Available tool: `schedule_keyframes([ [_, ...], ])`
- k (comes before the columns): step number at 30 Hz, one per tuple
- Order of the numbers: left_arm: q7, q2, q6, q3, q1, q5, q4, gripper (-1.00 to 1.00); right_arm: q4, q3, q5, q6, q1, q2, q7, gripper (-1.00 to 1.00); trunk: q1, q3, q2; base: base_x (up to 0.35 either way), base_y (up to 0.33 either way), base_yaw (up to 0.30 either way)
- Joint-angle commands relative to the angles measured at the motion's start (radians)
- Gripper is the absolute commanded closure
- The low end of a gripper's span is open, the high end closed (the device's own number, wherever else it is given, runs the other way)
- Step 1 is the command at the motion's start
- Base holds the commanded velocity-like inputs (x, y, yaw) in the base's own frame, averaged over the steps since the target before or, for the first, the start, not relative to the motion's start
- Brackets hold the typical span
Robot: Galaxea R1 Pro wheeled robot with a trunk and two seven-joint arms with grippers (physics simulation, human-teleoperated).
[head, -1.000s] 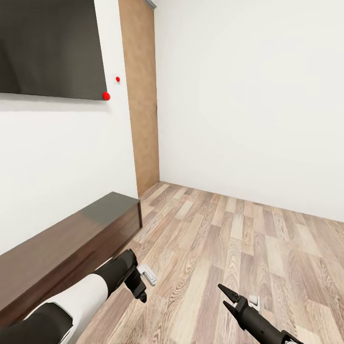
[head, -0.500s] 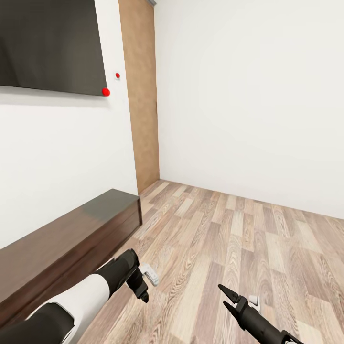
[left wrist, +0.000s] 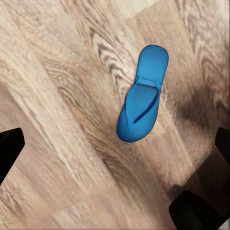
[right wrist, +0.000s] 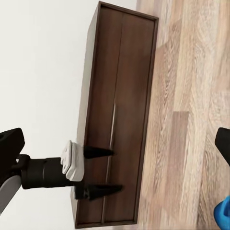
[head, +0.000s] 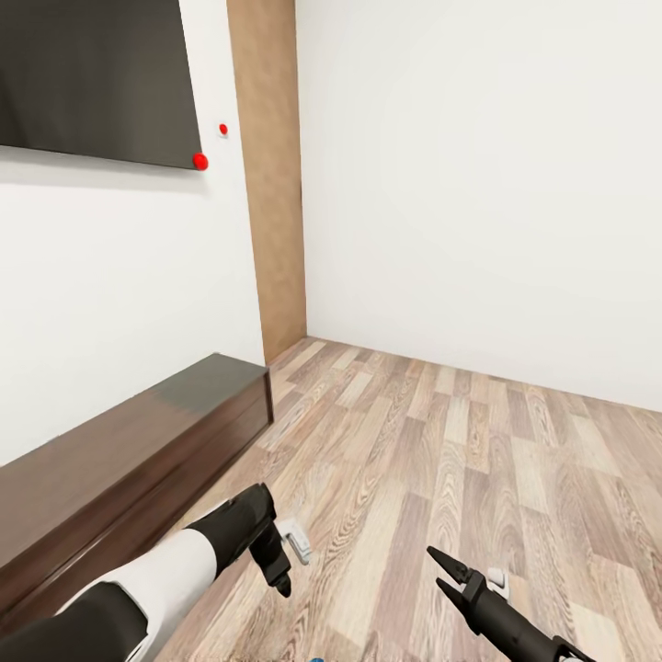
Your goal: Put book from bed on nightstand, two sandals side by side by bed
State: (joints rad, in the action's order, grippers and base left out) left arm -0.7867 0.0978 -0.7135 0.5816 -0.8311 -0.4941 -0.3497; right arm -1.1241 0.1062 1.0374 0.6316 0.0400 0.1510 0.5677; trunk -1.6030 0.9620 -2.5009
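I am steering the robot through a corner of the bedroom, where white walls meet a wood-plank floor (head: 478,460). Both arms are carried low and forward, which I judge is simply a travel pose, since neither is reaching for anything. The left gripper (head: 276,556) hangs pointing down at the floor with its dark fingers spread apart and nothing between them. Its wrist camera looks straight down on one bright-blue sandal (left wrist: 142,93), lying flat and sole-down on the planks, well clear of the fingers. The right gripper (head: 443,572) points forward and left, its two thin black fingers parted in a narrow V, empty. Its wrist camera looks across at the left gripper's open fingertips in front of a long dark-brown bench (head: 110,473), which stands against the wall to my left, and catches a sliver of blue (right wrist: 223,214) at the picture's edge, probably a sandal. Above the bench a large black screen (head: 92,78) is mounted on the wall, with a red dot (head: 199,161) at its corner, beside a tan wooden panel (head: 271,175). No brand, label or readable writing appears anywhere.
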Motion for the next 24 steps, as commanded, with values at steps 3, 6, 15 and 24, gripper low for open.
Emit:
schedule_keyframes([
  [3, -0.018, 0.001, 0.002, 0.003, 0.000, -0.011, -0.002, -1.00, 0.000, 0.005, 0.006, 0.009, 0.000, 0.009, 0.024, -1.00, -0.001, 0.013, -0.001, 0.000, 0.000, 0.000],
  [6, -0.021, 0.000, 0.004, 0.005, 0.000, -0.012, -0.002, -1.00, -0.001, 0.011, 0.007, 0.009, -0.001, 0.019, 0.052, -1.00, -0.002, 0.024, -0.002, 0.000, 0.000, 0.000],
  [15, -0.023, 0.000, 0.008, 0.006, 0.000, -0.015, -0.002, -1.00, -0.001, 0.042, 0.005, 0.008, -0.007, 0.032, 0.189, -1.00, -0.006, 0.059, -0.004, 0.000, 0.000, 0.000],
  [24, -0.022, -0.001, 0.017, 0.006, 0.000, -0.015, -0.002, -1.00, 0.000, 0.083, -0.002, 0.008, -0.008, 0.032, 0.218, -1.00, -0.011, 0.094, -0.006, 0.000, 0.000, 0.000],
])
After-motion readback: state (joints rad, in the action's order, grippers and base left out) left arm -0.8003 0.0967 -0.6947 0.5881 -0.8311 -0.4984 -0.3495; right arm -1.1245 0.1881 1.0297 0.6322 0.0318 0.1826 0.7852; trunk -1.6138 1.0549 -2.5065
